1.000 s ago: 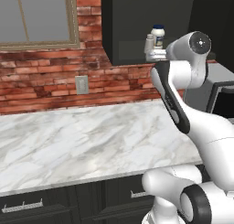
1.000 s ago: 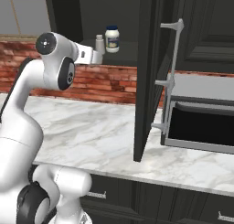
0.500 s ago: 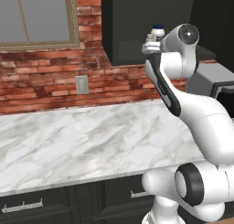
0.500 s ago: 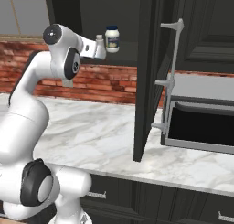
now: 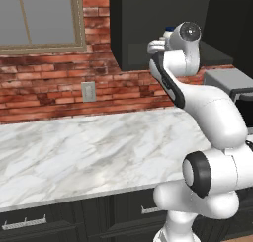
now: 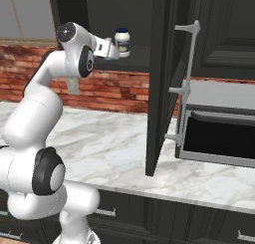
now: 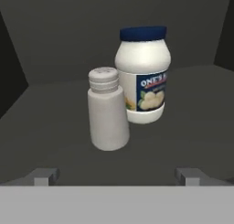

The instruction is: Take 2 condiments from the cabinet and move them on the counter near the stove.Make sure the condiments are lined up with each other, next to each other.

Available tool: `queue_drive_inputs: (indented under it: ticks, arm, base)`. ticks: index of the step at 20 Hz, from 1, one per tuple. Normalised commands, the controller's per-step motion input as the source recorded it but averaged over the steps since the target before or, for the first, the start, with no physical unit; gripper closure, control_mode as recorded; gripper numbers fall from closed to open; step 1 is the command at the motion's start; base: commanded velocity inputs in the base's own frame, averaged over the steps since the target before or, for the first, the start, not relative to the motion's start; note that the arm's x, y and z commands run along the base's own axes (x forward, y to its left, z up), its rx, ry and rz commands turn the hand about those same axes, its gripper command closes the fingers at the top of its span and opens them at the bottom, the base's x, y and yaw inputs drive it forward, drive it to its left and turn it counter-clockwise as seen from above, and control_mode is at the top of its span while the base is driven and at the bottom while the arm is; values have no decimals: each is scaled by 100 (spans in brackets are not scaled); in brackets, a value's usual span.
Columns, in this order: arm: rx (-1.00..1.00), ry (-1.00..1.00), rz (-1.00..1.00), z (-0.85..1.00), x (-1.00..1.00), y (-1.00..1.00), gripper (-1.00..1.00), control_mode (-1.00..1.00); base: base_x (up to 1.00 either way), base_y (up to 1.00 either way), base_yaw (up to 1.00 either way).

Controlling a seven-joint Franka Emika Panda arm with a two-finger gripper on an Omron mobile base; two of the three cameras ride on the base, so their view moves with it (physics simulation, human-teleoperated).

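The step in hand looks like the reach for the first condiment, so the tool (image 7: pixel 117 176) should run straight in along the cabinet (image 7: pixel 55 127) shelf, centred on the shaker (image 7: pixel 108 109), and close low on its body without nudging the jar (image 7: pixel 143 75). The tool is wide open and holds nothing; its two tips sit well apart at either side. The shaker stands upright ahead of the tool, roughly between the tips' lines but not yet between them. The jar stands just behind and to its right, very close or touching. The surface (image 5: pixel 89 147) lies below.
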Motion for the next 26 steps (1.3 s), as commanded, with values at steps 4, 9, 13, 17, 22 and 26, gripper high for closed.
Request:
queue_drive_inputs:
  ticks: [4, 9, 13, 17, 22, 26]
  arm:
    - [0, 2, 0, 0, 46, 0, -100, -100]
    - [0, 0, 0, 0, 40, 0, -100, -100]
    - [0, 0, 0, -5, 30, 0, -100, -100]
    - [0, 0, -1, -11, 20, 0, -100, -100]
    - [0, 0, -1, -6, 14, 0, -100, -100]
    - [0, 0, -1, -2, 14, 0, -100, -100]
  base:
    - [0, 0, 0]
    - [0, 0, 0]
    - [0, 0, 0]
    - [0, 0, 0]
    - [0, 0, 0]
    - [0, 0, 0]
